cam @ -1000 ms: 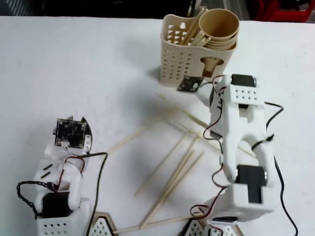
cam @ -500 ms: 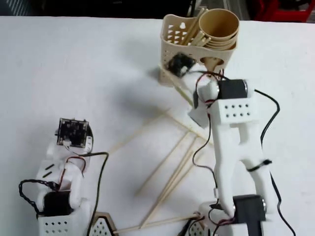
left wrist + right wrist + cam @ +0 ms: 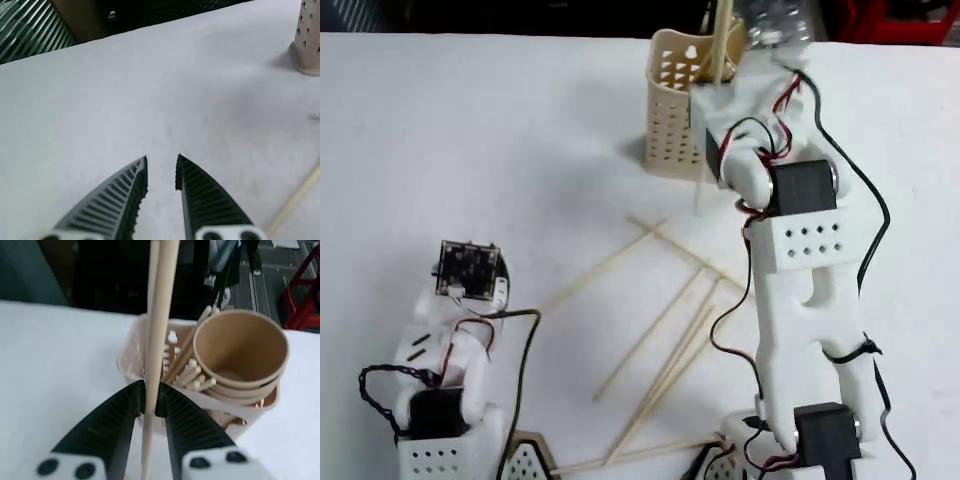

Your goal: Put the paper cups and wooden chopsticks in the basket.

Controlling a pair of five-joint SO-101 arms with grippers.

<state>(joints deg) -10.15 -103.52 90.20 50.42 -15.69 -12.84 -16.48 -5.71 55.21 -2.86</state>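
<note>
1. Since everything rests on it, the table (image 3: 470, 120) comes first: white, with loose chopsticks (image 3: 660, 340) scattered over its near middle between the two arms.
2. Right arm (image 3: 800, 300) is stretched to the far side, over the basket. The right jaws are pressed onto a held chopstick (image 3: 162, 300), which stands near upright above the basket. It could be two sticks together, cannot tell.
3. Left arm (image 3: 450, 350) sits at the near corner. The left jaws are slightly spread with nothing between them, over bare table, well apart from the basket.
4. Basket (image 3: 672, 120) stands upright at the far side, already holding the cups and stored chopsticks (image 3: 187, 367).
5. Paper cups (image 3: 240, 355) are a nested stack inside the basket, leaning against one end and taking up much of the opening.
6. Held chopstick risks, as a judgement:
   - The free slot beside the cups is narrow. A release off-line could land the stick on the rim or cup edge and tip it out onto the table.
   - A thin stick in a mid-length pinch can pivot or slip.
   - Lowering the arm too far could knock the light basket over.
</note>
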